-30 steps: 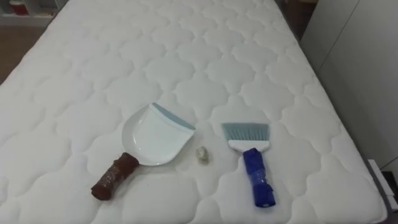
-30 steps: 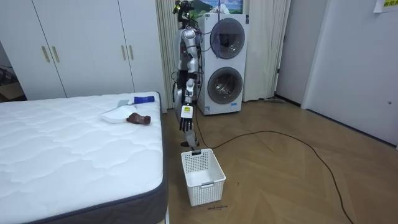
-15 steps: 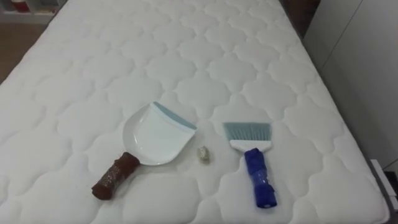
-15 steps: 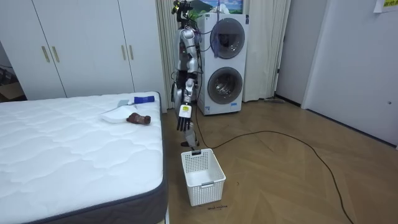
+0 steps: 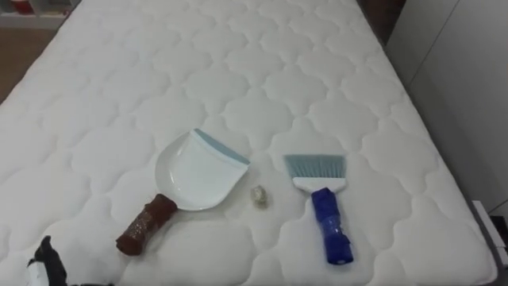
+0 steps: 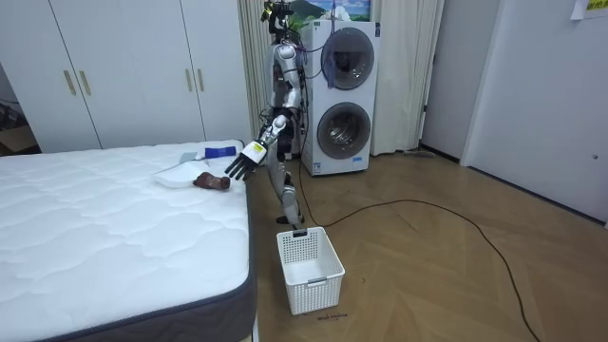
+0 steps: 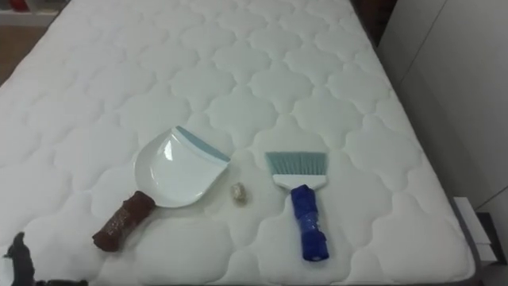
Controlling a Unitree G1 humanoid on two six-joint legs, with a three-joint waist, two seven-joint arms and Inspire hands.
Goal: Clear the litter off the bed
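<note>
The robot's left hand (image 6: 242, 164) has just come up. A second ago it hung beside its leg. Now the arm reaches forward over the edge of the bed, fingers straight and slightly spread, holding nothing. It hovers just short of the brown handle (image 5: 144, 225) of the white plastic dustpan (image 5: 196, 169) without touching it. From the robot's own eyes, only dark fingertips creep in at the lower left corner.

Beyond the hand, nothing on the white quilted mattress (image 5: 238, 63) has moved. The dustpan lies with its pale blue lip facing up the bed and to the right; the small beige scrap (image 5: 258, 196) sits just below that lip's right end. On the scrap's other side lies the blue-handled brush (image 5: 323, 208), its grey-blue bristles pointing up the bed. The scrap is between the two tools and clear of both.

The robot stands at the corner of the bed, with a white slatted basket (image 6: 309, 269) on the floor beside it. To my eye, the cleaning is only starting: the hand looks bound for the dustpan's handle, and the sweeping is not yet begun.
</note>
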